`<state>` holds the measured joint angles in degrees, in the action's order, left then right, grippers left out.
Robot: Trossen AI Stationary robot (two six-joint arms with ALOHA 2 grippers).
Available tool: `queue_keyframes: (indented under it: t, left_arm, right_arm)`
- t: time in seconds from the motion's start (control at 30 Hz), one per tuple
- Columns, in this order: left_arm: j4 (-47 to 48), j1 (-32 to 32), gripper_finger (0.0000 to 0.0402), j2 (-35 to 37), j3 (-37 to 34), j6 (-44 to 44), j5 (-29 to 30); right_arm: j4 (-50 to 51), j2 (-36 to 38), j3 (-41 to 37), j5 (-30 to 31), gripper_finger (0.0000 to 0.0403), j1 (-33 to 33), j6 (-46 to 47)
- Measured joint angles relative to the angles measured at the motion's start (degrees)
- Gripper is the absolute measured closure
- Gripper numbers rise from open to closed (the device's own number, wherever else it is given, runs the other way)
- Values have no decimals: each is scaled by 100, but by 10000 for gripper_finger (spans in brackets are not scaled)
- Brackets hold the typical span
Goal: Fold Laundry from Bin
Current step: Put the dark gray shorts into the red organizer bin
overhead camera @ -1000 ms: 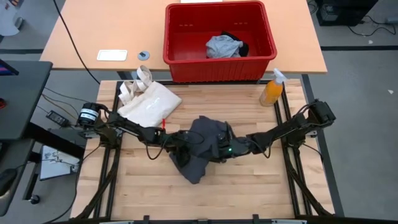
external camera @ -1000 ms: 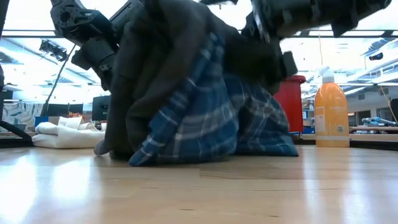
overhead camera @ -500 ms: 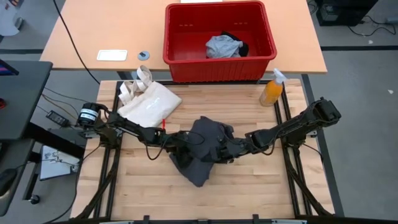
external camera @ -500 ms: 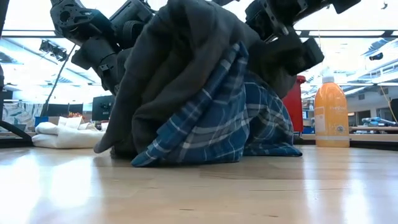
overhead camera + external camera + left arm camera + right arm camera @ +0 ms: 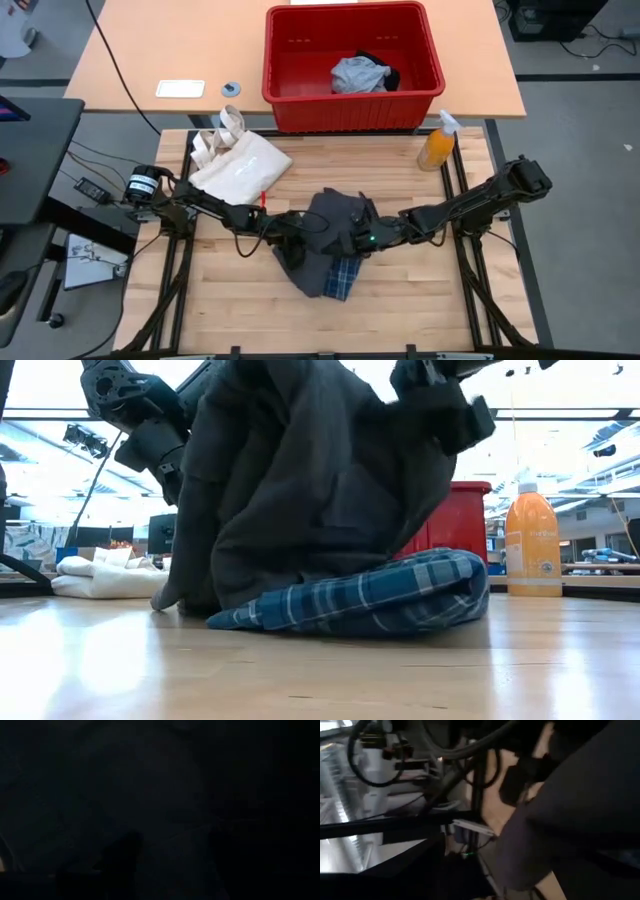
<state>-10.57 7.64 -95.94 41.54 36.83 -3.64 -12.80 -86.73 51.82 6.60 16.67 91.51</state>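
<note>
- Plaid shirt (image 5: 380, 598) has dropped out from under the charcoal garment (image 5: 330, 232) since half a second ago; it lies bunched on the butcher-block table (image 5: 400, 300) near the middle.
- Left gripper (image 5: 292, 228) and right gripper (image 5: 362, 240) both buried in the charcoal garment, mid-table; grip state cannot be told.
- Red bin (image 5: 300, 95) on the tan desk behind holds a light grey piece (image 5: 358, 74) and a black piece (image 5: 388, 76).
- Tote bag (image 5: 240, 165) toward the table's back-left corner, orange spray bottle (image 5: 437, 145) toward its back-right.
</note>
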Motion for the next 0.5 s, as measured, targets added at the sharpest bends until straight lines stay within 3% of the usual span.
queue_keyframes:
  t: [0.17, 0.23, 0.5]
  left_arm:
    - [2, -4, 144, 0, 0, -19, 0]
    - [2, -6, 144, 0, 0, -16, 0]
    - [-25, -4, 144, 4, 0, -16, 3]
  right_arm:
    - [1509, -49, -32, -183, 56, -33, 1]
    - [1689, -36, -35, -65, 56, -33, -16]
    - [279, -254, -1152, 506, 56, -33, 683]
